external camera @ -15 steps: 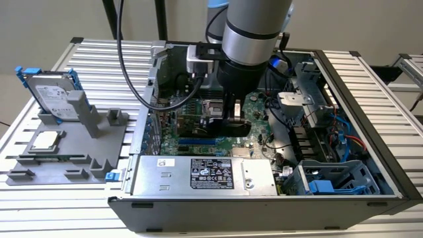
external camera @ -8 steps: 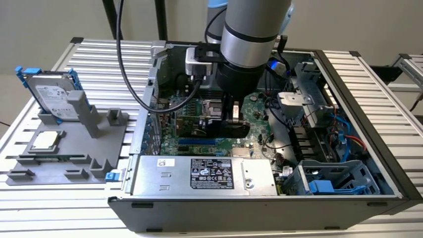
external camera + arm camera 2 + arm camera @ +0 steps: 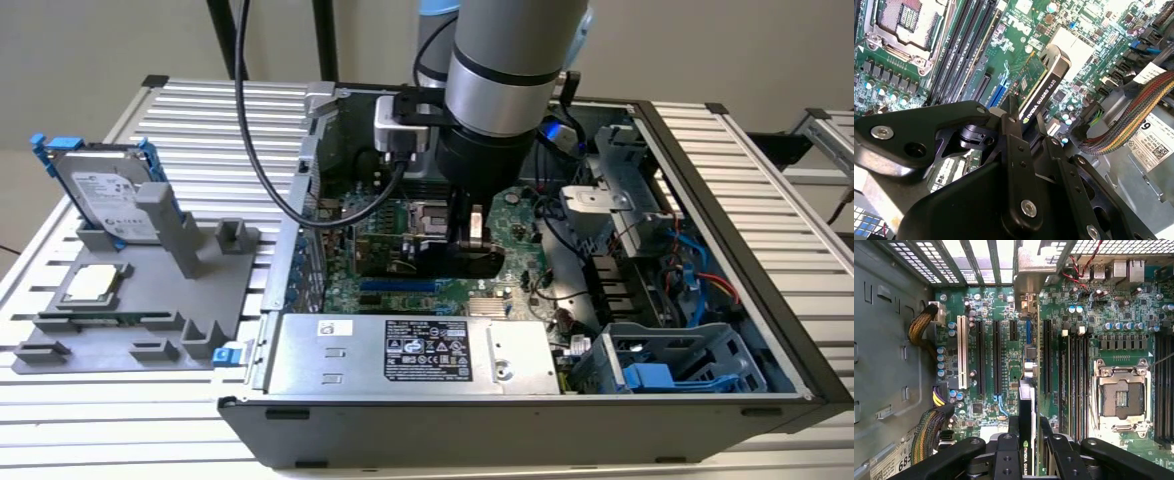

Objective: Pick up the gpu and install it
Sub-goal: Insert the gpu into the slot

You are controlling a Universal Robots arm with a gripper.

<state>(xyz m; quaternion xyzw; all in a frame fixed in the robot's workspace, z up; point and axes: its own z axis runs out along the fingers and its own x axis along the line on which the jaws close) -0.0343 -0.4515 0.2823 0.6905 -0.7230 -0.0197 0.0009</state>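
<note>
The gpu (image 3: 1043,92) stands on edge between the gripper (image 3: 1026,127) fingers (image 3: 1013,150), clamped tight, above the green motherboard (image 3: 1004,340) inside the open computer case (image 3: 747,200). The case lies on a slatted metal table (image 3: 200,110). At the exterior view's left, a grey fixture (image 3: 147,300) holds a hard drive (image 3: 104,190) before a beige wall (image 3: 80,50).

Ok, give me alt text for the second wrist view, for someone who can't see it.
The black gripper holds the gpu on edge between its fingers, above a green motherboard inside an open computer case. An empty processor socket sits at one corner, and a bundle of coloured cables runs along another side.
</note>
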